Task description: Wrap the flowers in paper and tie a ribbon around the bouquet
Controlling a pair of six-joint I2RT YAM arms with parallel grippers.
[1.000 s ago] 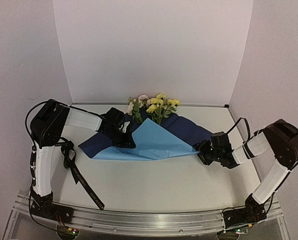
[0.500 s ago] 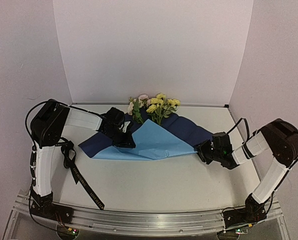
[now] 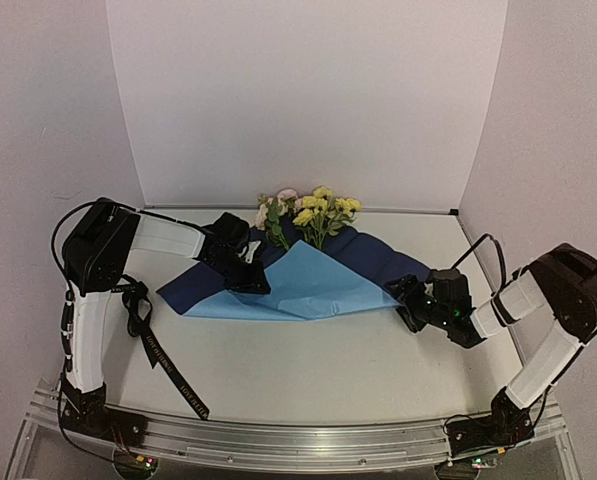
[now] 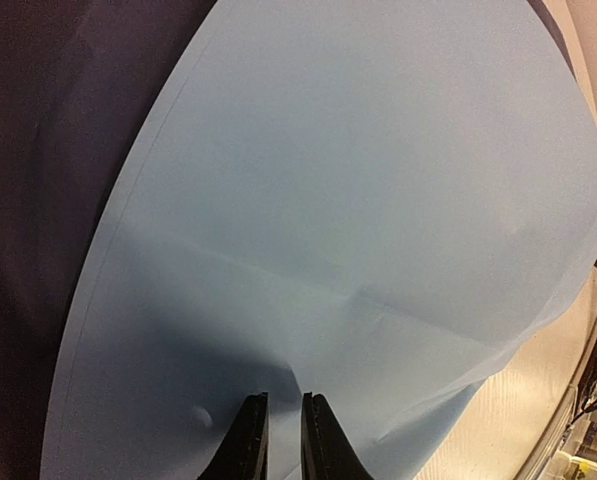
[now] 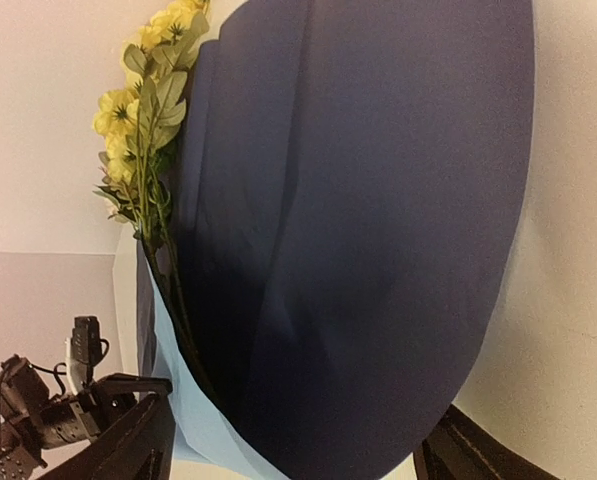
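The paper (image 3: 308, 285) lies across the middle of the table, navy face up, with a light blue flap folded over the stems. The flowers (image 3: 313, 210) poke out at its far edge, yellow and pale pink. My left gripper (image 3: 248, 277) sits at the flap's left edge. In the left wrist view its fingers (image 4: 248, 445) are pinched almost together on the light blue paper (image 4: 358, 200). My right gripper (image 3: 403, 297) stands open at the paper's right corner. In the right wrist view the navy paper (image 5: 378, 200) bulges between my wide fingers, beside the flowers (image 5: 148, 110). The ribbon (image 3: 163, 358) lies loose at the left.
White backdrop walls close in the table (image 3: 328, 370) at the back and both sides. An aluminium rail (image 3: 278, 440) runs along the near edge by the arm bases. The left arm's wrist (image 5: 38, 420) shows low in the right wrist view.
The right gripper narrowed, then spread its fingers wide at the paper's right corner, and its wrist shifted slightly right. The left gripper, paper and flowers have stayed put.
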